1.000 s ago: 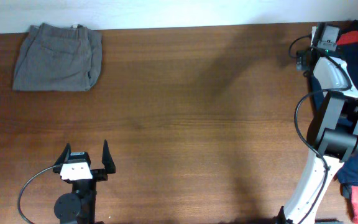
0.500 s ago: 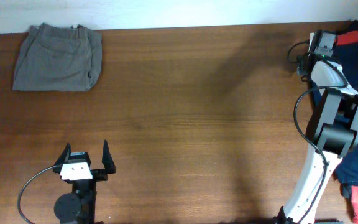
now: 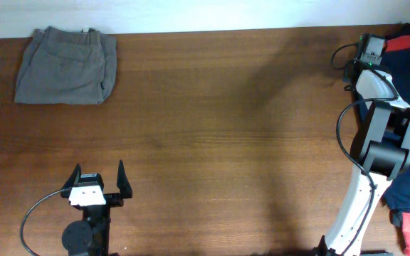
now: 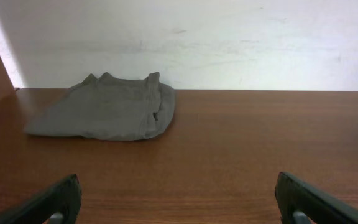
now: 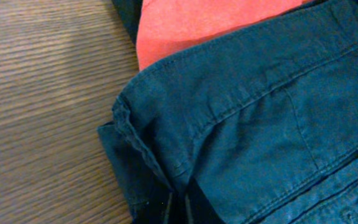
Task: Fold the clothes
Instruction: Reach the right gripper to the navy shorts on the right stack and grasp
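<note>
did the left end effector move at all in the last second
No. The left end effector is at the same spot, just as far from the grey shorts.

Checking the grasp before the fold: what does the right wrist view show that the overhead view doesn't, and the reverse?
Only the right wrist view: the right gripper shut on a bunched edge of the dark navy blue cloth shorts. Only the overhead view: folded grey-olive shorts at the far left corner, and the left gripper open above bare wood. Both: the navy shorts, the red garment partly under them, and the brown wooden table.
</note>
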Controlling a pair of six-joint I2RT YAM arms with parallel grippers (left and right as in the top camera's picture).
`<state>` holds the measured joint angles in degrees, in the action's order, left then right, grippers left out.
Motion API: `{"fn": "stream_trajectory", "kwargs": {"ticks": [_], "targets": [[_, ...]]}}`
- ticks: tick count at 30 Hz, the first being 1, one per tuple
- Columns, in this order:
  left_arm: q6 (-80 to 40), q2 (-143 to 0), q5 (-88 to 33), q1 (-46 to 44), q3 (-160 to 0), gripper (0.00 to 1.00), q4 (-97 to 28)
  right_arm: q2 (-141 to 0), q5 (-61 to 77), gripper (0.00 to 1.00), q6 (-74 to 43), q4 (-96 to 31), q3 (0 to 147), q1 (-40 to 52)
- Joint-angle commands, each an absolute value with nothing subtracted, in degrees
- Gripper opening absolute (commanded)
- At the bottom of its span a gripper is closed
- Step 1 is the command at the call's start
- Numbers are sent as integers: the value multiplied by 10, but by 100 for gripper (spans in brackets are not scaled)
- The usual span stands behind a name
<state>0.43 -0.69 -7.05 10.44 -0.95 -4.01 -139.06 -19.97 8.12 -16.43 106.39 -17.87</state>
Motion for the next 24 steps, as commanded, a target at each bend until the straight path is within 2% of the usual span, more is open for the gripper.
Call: {"fn": "stream_trajectory", "kwargs": {"ticks": [1, 8, 13, 24], "targets": [[9, -4, -77, 107, -5, 99, -39, -1402, -201, 4, 65, -163, 1071, -180], [9, -4, -77, 107, -5, 99, -39, -1390, -201, 4, 60, -199, 1089, -180], [9, -4, -77, 107, -5, 99, -39, -1351, -198, 4, 4, -211, 1095, -180], [9, -4, -77, 107, -5, 99, -39, -1227, -81, 4, -1, -268, 1095, -137]]}}
